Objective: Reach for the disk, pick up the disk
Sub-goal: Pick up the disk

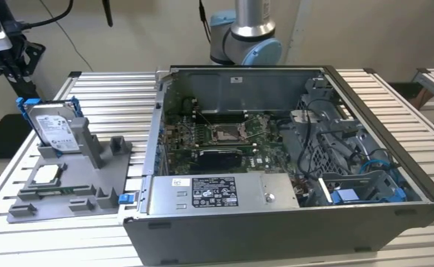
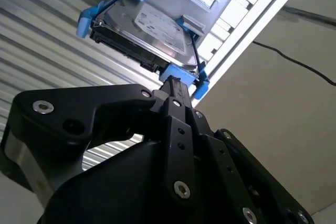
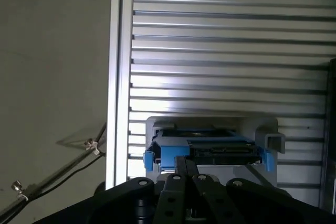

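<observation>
**Disk seated in holder — gripper closed just above it**

The disk [image 1: 54,127] is found standing upright on its edge in a slot of the grey holder [image 1: 72,186], at the exterior view's left. Its white label is turned outward and its edges are framed by the blue bracket [image 1: 23,108]. The holder is set on the slatted metal table [image 1: 105,89]. The disk has not been lifted.

In both wrist views the gripper [image 2: 176,83] [image 3: 186,160] is seen directly over one end of the bracket. Its fingertips are drawn together and nothing is seen between them. Whether the tips touch the blue plastic cannot be told.

A small square silver chip [image 1: 46,173] is noted lying flat in the holder, just beside the foot of the disk. Further toward the exterior view's right, an open computer case [image 1: 239,236] is recorded. A circuit board [image 1: 225,133] and a grey box with a white sticker [image 1: 265,192] sit inside it. The arm [image 1: 248,30] rises behind the case.
</observation>
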You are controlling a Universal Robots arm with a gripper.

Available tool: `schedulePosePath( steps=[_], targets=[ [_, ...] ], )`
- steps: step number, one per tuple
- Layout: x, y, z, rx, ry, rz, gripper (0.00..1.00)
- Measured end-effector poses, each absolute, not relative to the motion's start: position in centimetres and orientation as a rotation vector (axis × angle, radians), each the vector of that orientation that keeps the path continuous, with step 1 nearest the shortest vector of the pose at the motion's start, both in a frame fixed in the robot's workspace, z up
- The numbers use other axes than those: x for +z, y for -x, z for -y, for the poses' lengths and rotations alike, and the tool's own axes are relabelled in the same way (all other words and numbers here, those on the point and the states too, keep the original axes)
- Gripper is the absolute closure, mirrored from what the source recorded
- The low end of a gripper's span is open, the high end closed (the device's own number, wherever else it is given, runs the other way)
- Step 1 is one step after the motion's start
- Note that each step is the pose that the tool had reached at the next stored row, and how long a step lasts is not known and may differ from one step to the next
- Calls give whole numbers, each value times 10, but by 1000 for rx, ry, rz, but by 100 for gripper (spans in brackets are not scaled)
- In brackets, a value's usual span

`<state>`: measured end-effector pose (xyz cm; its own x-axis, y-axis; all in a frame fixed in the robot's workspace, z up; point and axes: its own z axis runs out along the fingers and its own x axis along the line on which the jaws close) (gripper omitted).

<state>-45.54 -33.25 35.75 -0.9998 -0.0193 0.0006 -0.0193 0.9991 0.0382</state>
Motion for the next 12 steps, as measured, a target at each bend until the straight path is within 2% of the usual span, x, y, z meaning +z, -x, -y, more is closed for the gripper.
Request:
schedulePosePath(
  steps=[12],
  targets=[
    [357,457,340,-60,-30,3140,100]
  ],
)
